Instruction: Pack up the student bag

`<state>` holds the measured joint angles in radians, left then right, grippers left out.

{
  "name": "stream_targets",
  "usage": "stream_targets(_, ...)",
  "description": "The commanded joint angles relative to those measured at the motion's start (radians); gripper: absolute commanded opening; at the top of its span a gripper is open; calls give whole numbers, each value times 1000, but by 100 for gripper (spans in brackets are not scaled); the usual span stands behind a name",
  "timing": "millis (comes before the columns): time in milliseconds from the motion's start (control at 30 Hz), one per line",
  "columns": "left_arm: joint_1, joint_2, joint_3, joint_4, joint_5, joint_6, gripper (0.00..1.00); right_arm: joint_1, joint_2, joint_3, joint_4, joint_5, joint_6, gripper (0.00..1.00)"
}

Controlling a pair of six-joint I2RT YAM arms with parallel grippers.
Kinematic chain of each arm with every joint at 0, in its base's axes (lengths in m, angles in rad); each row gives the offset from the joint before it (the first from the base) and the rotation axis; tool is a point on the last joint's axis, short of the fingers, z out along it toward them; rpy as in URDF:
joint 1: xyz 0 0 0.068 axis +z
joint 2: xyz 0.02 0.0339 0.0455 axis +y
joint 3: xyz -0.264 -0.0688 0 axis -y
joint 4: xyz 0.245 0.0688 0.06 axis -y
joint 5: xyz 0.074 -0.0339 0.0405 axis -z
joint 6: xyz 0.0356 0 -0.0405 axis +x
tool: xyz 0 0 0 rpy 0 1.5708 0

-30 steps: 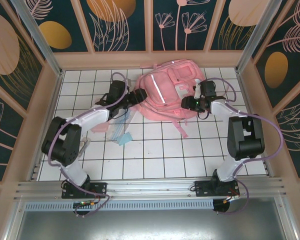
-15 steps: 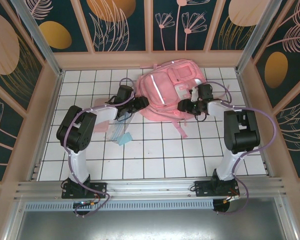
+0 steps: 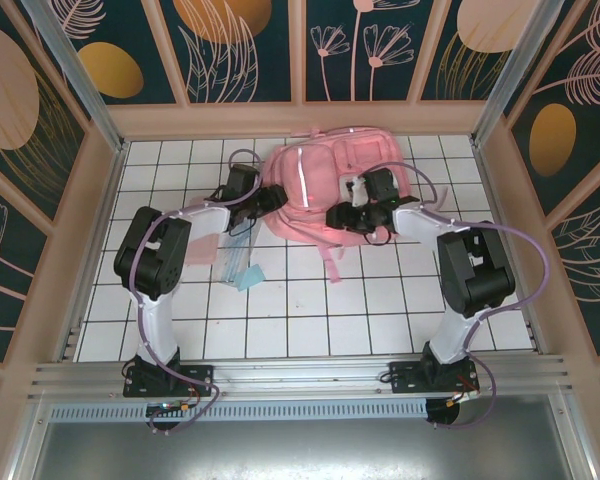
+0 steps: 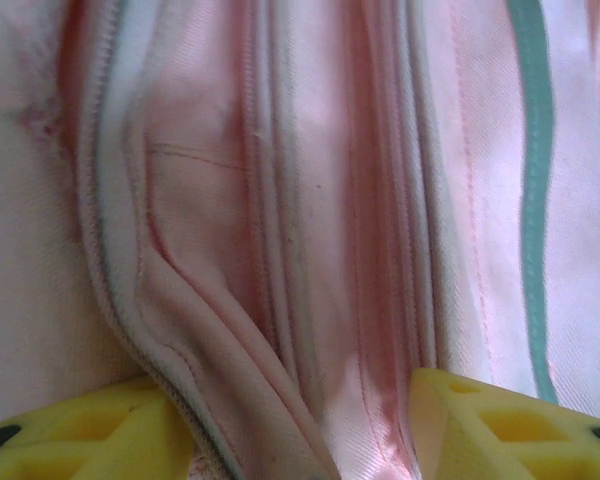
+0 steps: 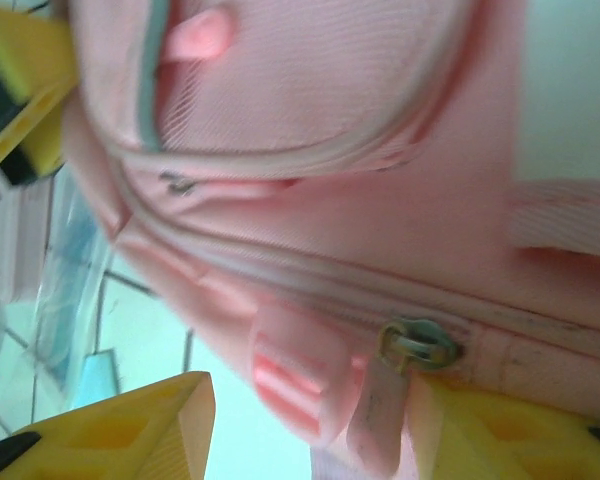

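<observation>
**Bag ready for its zipper**

The student bag (image 3: 315, 180) lay at the far edge of the table (image 3: 380, 310), about the middle. On its left side, the left gripper (image 3: 268, 198) stood open around a thick fold of pink cloth beside a zipper line. More to the right, the right gripper (image 3: 342, 215) stood with jaws apart around the zipper slider (image 5: 420, 345). One finger touched the pink pull tab (image 5: 375, 420); the other was free above the tiles.

I judged the step was opening the zipper. The left should hold the cloth tight, and the right should close on the tab only and pull along the seam.

Near the left arm lay a clear pouch (image 3: 238, 262). A loose strap (image 3: 330, 262) trailed toward the near edge and might catch the right arm.
</observation>
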<state>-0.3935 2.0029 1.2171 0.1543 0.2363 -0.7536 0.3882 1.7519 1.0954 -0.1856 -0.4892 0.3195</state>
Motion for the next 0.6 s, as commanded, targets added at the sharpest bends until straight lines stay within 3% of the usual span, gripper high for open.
stream_targets(0, -16, 14, 37, -160, -52, 88, 59, 12, -95, 24, -27, -22, 25, 53)
stream_targets(100, -16, -11, 77, -254, -148, 165, 59, -56, -151, -32, 31, -102, 76, 53)
stream_targets(200, -16, -47, 107, -334, -226, 229, 60, -115, -189, -65, 34, -73, 88, 53)
stream_targets(467, -95, -195, 132, -420, -231, 292, 60, -241, -232, -96, -42, 333, 108, 57)
stream_targets(567, -147, -201, 161, -430, -210, 262, 61, -313, -208, -109, -31, 397, 123, 61)
